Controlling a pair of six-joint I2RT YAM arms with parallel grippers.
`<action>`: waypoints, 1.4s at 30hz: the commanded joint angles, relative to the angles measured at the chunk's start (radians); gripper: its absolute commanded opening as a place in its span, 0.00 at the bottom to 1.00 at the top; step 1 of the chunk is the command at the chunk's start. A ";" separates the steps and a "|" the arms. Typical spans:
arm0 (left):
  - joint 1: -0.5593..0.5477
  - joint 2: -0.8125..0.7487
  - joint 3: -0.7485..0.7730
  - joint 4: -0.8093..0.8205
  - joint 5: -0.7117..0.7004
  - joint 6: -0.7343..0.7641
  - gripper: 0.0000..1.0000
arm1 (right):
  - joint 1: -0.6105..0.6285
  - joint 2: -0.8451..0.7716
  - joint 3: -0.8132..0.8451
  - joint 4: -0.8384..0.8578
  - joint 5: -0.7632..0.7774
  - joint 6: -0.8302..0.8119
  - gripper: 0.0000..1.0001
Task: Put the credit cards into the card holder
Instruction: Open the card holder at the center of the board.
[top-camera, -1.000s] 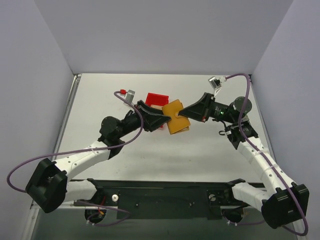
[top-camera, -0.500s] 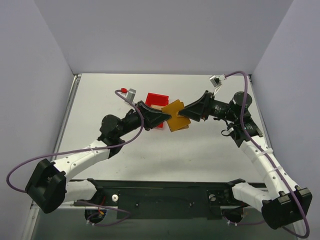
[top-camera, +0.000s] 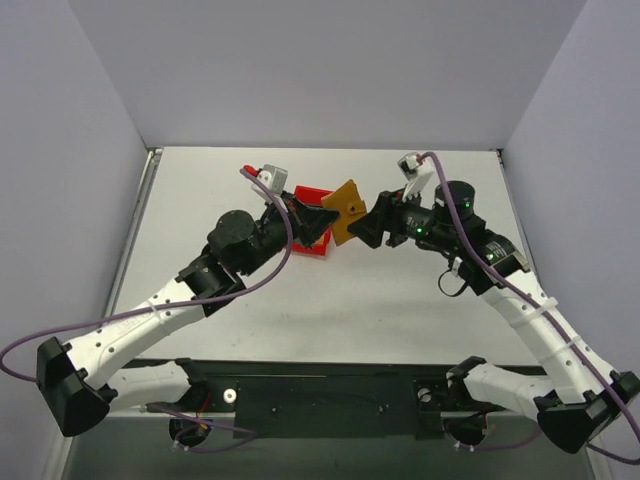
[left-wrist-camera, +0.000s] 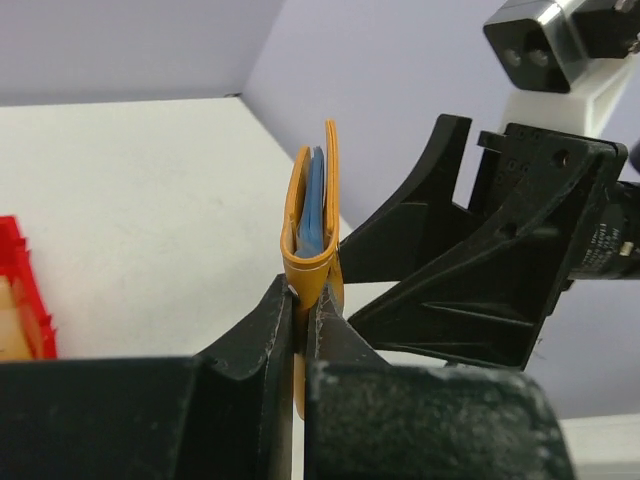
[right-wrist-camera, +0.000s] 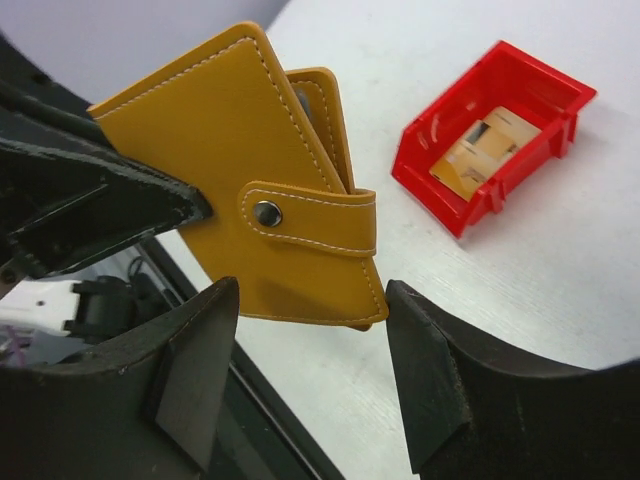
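Orange-tan card holder, folded, aloft upper centre, pinched at one edge by left gripper, right gripper gaping astride its corner; credit cards lie in red bin; likely risk: thin edge-grip slipping under tugging.

A small red plastic bin with an open top sits on the flat white surface, toward the far middle and well apart from every edge. The right wrist view shows the bin upright. In the left wrist view only a corner of the bin shows. Pale lavender walls enclose the surface on three sides. A long black plate lies along the near edge. What looks like a metal strip runs down the left edge.
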 joint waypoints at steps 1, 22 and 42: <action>-0.057 0.021 0.076 -0.194 -0.245 0.101 0.00 | 0.121 0.053 0.058 -0.085 0.256 -0.067 0.53; -0.138 0.058 0.115 -0.281 -0.370 0.166 0.00 | 0.178 0.125 0.064 -0.016 0.345 -0.035 0.52; -0.158 0.005 0.064 -0.191 -0.339 0.146 0.00 | 0.177 0.184 0.038 0.001 0.374 0.011 0.46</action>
